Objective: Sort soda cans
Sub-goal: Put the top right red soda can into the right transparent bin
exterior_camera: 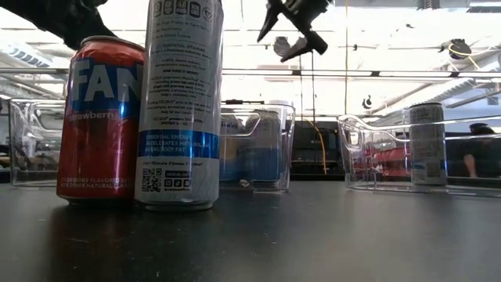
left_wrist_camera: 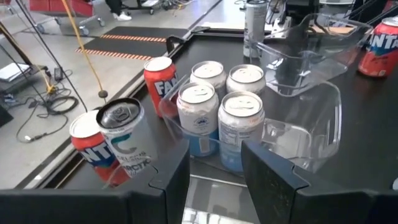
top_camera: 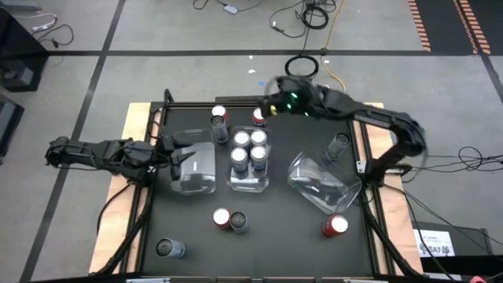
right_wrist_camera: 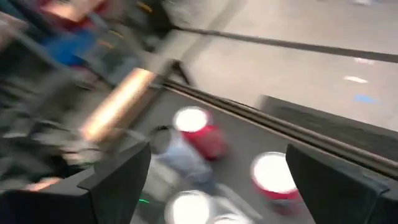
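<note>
The dark surface [top_camera: 275, 228] fills the frame's centre, grey floor [top_camera: 157, 31] with cables above; the right tool [top_camera: 271, 106] gapes wide, the left tool [top_camera: 185, 155] stands narrow, empty.

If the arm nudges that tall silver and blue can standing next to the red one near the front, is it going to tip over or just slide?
The tall silver and blue can looks slim and high for its base, so a push near the top would probably tip it. Its smooth wall may slip between fingers. It stands close beside the red can, which might get knocked too.
</note>
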Controlling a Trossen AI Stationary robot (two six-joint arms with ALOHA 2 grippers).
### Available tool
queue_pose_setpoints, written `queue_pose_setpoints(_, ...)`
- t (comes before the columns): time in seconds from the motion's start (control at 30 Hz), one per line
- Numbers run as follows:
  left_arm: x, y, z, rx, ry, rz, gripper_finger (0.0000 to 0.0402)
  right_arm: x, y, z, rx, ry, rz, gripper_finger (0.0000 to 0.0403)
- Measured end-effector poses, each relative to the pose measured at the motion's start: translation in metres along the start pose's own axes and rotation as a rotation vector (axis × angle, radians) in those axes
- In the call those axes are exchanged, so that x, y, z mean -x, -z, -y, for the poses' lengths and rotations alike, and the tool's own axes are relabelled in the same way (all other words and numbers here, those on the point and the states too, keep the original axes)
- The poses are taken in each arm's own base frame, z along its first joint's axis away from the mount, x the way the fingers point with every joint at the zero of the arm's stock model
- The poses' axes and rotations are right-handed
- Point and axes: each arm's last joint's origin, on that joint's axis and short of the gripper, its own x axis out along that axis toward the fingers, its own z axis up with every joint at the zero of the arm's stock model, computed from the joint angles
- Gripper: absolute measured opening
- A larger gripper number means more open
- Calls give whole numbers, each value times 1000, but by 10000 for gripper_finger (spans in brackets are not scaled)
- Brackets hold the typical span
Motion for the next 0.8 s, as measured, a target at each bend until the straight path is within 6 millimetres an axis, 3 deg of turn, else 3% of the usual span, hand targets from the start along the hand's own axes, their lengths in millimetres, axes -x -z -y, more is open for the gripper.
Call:
queue_pose_setpoints(0.13,0,0,1,1,15,-1,155,-20,-29,-4,-7,162,-103,368)
queue_pose_setpoints(0.27,0,0,1,3,28,-3,155,-57,-40,6,-27,301,-232,368)
queue_pose_setpoints(0.5,0,1,2,2,58,-7,155,-122,-15,32,-96,438,-487,368)
queue_pose_setpoints(0.67,0,2,2,-5,81,-25,155,-151,4,37,-59,454,-536,368)
queue_pose_setpoints(0.8,0,3,3,-7,92,-30,155,-164,10,39,-74,450,-545,368)
